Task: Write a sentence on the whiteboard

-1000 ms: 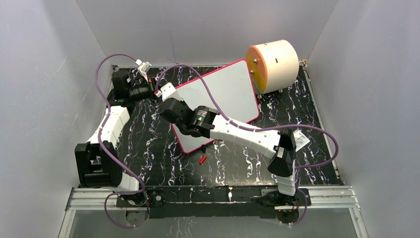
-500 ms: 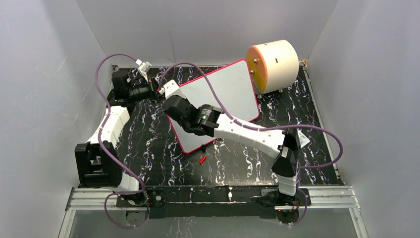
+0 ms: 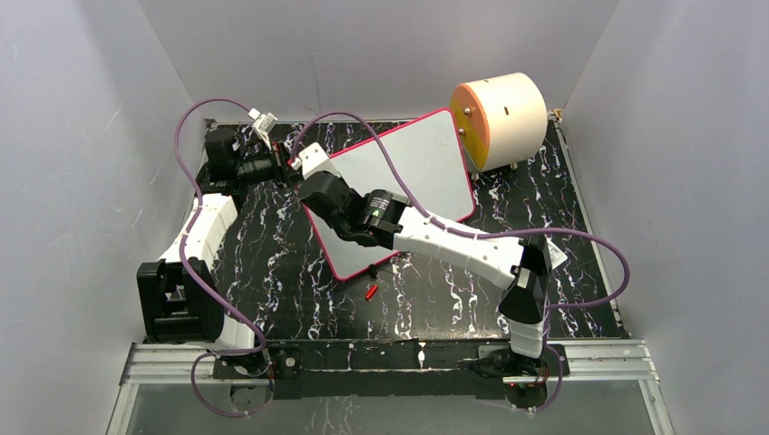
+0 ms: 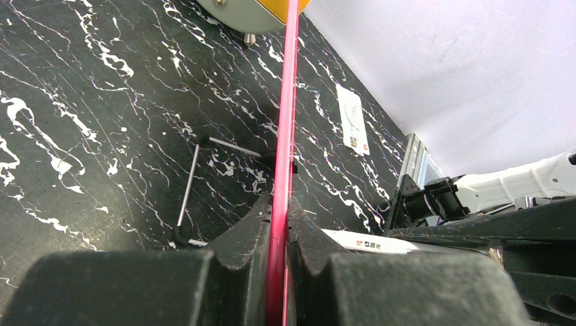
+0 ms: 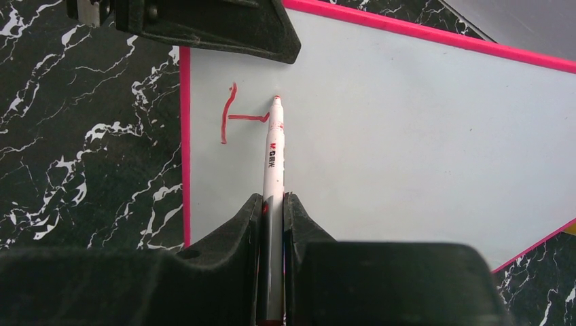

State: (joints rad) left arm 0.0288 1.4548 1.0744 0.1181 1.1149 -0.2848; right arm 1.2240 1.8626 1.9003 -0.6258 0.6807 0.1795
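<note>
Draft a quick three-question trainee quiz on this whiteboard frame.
1. True or false: the left end effector is shut on the rim of the whiteboard.
2. The right end effector holds: A) a marker B) an eraser C) nothing.
3. Fill in: the strokes on the board are ____ in colour.
Key: 1 true; 2 A; 3 red.

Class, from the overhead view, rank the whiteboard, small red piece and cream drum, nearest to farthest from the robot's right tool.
1. The whiteboard: directly under the right tool and its marker.
2. The small red piece: on the table, off the board's near edge.
3. The cream drum: far right corner.
</note>
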